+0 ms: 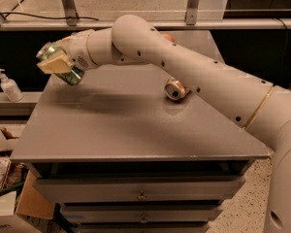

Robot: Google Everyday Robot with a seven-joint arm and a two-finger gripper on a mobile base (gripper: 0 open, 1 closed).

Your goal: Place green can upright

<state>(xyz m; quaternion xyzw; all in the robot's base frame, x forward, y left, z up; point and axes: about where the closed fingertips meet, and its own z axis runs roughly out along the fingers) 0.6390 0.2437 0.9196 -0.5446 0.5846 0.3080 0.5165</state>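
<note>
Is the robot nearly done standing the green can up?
About halfway. Done: the gripper is shut on the green can. Happening: the can hangs tilted in the air by the far left corner of the table. Left: set it down upright on its end and let go.

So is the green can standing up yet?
No, it's tipped. The gripper holds the green can slanted in the air over the far left corner of the table, not resting on it.
</note>
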